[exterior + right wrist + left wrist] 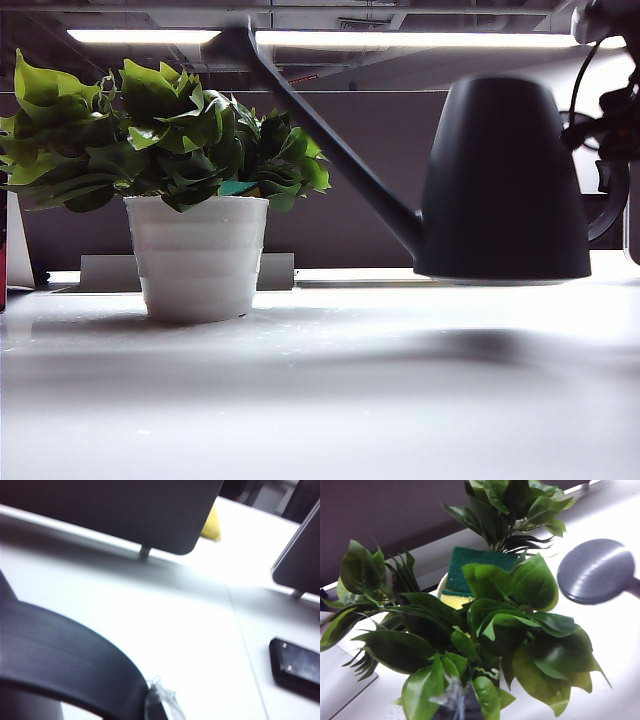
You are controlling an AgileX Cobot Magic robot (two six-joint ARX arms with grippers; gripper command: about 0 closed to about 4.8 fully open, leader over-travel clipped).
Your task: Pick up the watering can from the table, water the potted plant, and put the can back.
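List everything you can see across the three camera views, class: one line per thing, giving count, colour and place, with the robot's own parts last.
plant: one, bright green, in the pot, left on the table.
pot: one, white ribbed, on the table.
sponge: one, green over yellow, in the pot among the leaves.
can: one, dark grey, lifted off the table on the right, spout toward the plant.
table: one, white-grey.
partitions: two, dark grey, upright behind the table.
black flat thing: one, lying on the table; blurred.
right gripper: shut on the can's handle.
left gripper: above the plant; shut on nothing.
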